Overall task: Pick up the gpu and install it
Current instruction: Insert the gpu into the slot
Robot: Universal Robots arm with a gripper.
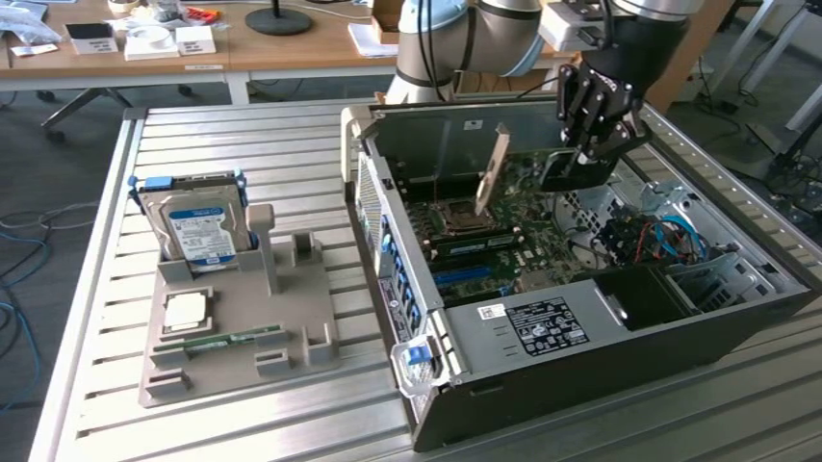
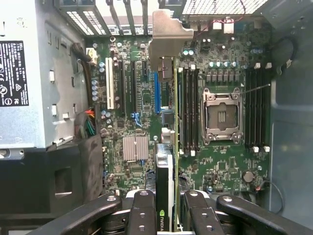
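Note:
My gripper [image 1: 580, 162] hangs inside the open computer case [image 1: 719, 327], shut on the gpu [image 1: 565, 173]. The card stands on edge over the green motherboard [image 1: 540, 236]. Its silver bracket [image 1: 492, 171] points toward the case's rear wall. In the wrist view the gpu [image 2: 165, 181] runs edge-on between the black fingers [image 2: 142, 210] of my gripper [image 2: 166, 218]. Its bracket [image 2: 166, 36] lies near the rear slot openings. The card lines up roughly above the blue expansion slot [image 2: 157, 90], beside the memory slots. I cannot tell whether it touches the slot.
A grey fixture [image 1: 238, 371] on the slatted metal table holds a hard drive with a blue-white label [image 1: 199, 231], a processor chip [image 1: 187, 310] and a green memory stick [image 1: 221, 339]. The power supply [image 1: 533, 322] and coloured cables [image 1: 661, 236] sit inside the case. The empty processor socket [image 2: 221, 115] is beside the card.

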